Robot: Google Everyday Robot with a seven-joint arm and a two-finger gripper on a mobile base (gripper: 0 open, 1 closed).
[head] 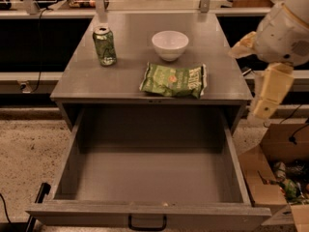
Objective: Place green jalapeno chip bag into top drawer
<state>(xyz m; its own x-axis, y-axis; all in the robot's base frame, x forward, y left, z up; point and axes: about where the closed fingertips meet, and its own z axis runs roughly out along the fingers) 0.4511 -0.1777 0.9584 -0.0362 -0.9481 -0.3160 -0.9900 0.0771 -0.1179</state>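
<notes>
My claw [268, 96] hung off bench [120, 79] right edge; opening: fully open. Green jalapeno chip bag [174, 80] lay flat left of claw; top drawer [154, 178] stood open, lower left. Plan: descend over bag, pinch crinkled edge.

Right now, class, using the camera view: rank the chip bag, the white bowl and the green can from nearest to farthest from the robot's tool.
The tool hangs just off the right edge of the table, near its front.
1. The chip bag, front middle of the tabletop.
2. The bowl, just behind the bag.
3. The can, back left.
</notes>
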